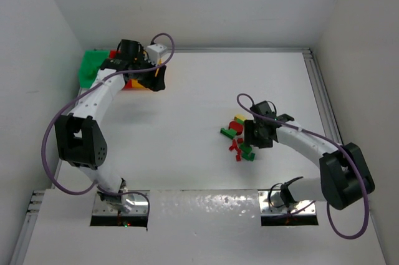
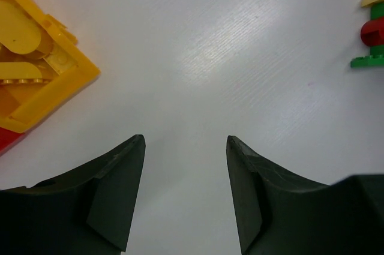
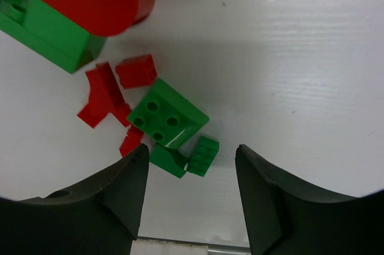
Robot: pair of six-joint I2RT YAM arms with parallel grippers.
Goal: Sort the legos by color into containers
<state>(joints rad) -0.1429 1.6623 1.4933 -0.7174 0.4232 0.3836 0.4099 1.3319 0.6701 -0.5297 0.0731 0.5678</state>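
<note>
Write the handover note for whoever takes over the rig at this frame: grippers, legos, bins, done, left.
Left gripper: open, empty, beside the yellow bin.
Right gripper: jaws apart, low over the pile, small green bricks in its gap, not visibly gripped.
Bins: green bin, red bin and the yellow one, far left.
Done: yellow pieces in the yellow bin.
Left: loose red, green and yellow legos mid-table.

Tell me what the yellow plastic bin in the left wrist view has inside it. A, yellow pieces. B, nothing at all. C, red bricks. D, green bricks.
A: the yellow plastic bin at the left edge of that view holds flat yellow pieces, some with rounded ends.
</note>
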